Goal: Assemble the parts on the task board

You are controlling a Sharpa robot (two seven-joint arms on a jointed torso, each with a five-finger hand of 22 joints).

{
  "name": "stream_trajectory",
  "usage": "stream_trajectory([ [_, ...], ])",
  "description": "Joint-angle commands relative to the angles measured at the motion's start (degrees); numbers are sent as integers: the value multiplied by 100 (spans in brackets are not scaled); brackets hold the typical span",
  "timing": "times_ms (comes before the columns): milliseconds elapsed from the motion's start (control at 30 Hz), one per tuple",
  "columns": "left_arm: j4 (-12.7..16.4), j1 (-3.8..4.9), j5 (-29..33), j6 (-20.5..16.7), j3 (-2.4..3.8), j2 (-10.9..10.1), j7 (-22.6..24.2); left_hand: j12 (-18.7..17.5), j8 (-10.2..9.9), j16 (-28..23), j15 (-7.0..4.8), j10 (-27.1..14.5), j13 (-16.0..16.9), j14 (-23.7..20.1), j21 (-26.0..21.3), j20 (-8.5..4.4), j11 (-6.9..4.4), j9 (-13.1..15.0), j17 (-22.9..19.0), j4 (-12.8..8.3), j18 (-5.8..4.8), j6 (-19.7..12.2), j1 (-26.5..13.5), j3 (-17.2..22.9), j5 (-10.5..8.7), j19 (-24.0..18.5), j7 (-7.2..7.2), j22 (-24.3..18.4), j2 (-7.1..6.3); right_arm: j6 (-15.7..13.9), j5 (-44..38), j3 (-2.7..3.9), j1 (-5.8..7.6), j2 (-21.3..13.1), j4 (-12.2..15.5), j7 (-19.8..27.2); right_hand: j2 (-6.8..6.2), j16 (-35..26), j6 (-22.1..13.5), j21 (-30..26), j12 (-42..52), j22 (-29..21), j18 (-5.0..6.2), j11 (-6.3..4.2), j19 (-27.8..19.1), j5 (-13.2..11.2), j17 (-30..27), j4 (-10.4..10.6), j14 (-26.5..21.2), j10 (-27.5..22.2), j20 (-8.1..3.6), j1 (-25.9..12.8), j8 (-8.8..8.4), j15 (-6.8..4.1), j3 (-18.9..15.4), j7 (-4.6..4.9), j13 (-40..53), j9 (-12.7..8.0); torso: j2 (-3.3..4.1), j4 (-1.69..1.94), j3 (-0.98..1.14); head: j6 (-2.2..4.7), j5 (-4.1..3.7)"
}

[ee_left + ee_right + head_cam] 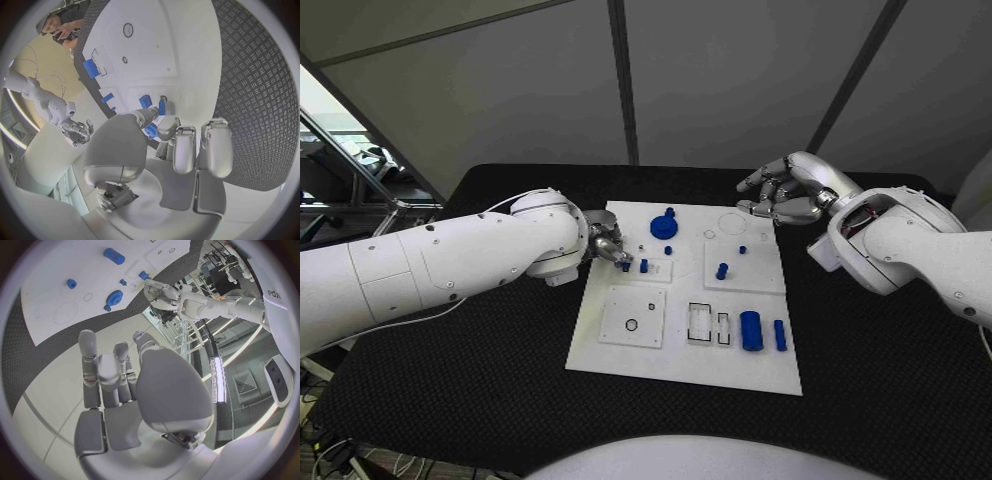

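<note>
Two hands were in play: my left hand [604, 248] pinched a small blue part [150, 131] just above the task board's [678, 355] left edge, while my right hand [783, 190] hovered farther off, fingers apart, holding nothing.

Task board [678, 345] at table [877, 350] centre. On board: gear-shaped part [664, 226] at 12 o'clock, small peg [721, 270] near centre, large cylinder [751, 330] and slimmer pin [780, 334] side by side at 4 o'clock. Left hand [606, 248] over board's 10 o'clock edge; right hand [783, 190] beyond 1 o'clock corner.
</note>
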Motion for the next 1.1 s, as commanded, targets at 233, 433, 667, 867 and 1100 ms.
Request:
stream_trajectory([
  [233, 28, -27, -141, 168, -7, -9, -15, 31, 29, 35, -38, 29, 24, 513, -21, -55, -24, 15, 1209, -594, -262, 14, 80, 514, 30, 147, -37, 929, -3, 31, -14, 3, 11, -2, -1, 57, 16, -18, 47, -17, 22, 0, 16, -13, 44, 30, 7, 20, 54, 35, 14, -18, 26, -8, 7, -6, 0, 8, -6, 2, 1, -6, 12],
  [433, 36, -34, -152, 171, -7, -18, -21, 33, 31, 36, -40, 33, 27, 513, -30, -56, -25, 16, 1209, -609, -260, 17, 91, 518, 32, 143, -38, 924, -5, 31, -14, 3, 11, -3, -2, 58, 17, -19, 60, -16, 27, 3, 16, -13, 49, 31, 10, 27, 56, 38, 13, -23, 34, -9, 9, -8, 1, 10, 1, -3, -3, -7, 12],
  [667, 51, -36, -155, 165, -7, -32, -35, 34, 34, 35, -41, 36, 29, 512, -32, -57, -26, 18, 1208, -626, -260, 24, 104, 524, 34, 142, -39, 923, -8, 32, -14, 3, 11, -4, -5, 55, 15, -20, 65, -19, 27, 0, 16, -13, 49, 26, 13, 35, 57, 38, 12, -33, 38, -9, 6, -8, -3, 10, 4, 4, -4, -13, 15],
  [867, 56, -37, -155, 161, -7, -36, -31, 29, 36, 36, -41, 34, 22, 513, -32, -57, -27, 18, 1209, -633, -260, 26, 109, 527, 35, 142, -39, 924, -10, 32, -14, 3, 11, -4, -2, 55, 15, -20, 65, -19, 27, 0, 16, -13, 49, 26, 13, 35, 57, 38, 12, -33, 38, -9, 6, -8, -3, 10, 2, 0, -3, -13, 26],
  [1100, 49, -37, -155, 175, -7, -14, 11, 59, 45, 37, -40, 65, 60, 513, -18, -58, -25, 21, 1209, -623, -264, 52, 79, 511, 29, 151, -41, 936, -19, 31, -14, 3, 11, -5, 3, 54, 15, -20, 65, -19, 27, 0, 16, -13, 49, 26, 13, 35, 57, 38, 12, -33, 38, -9, 6, -8, -3, 10, 3, -5, 0, -18, 17],
])
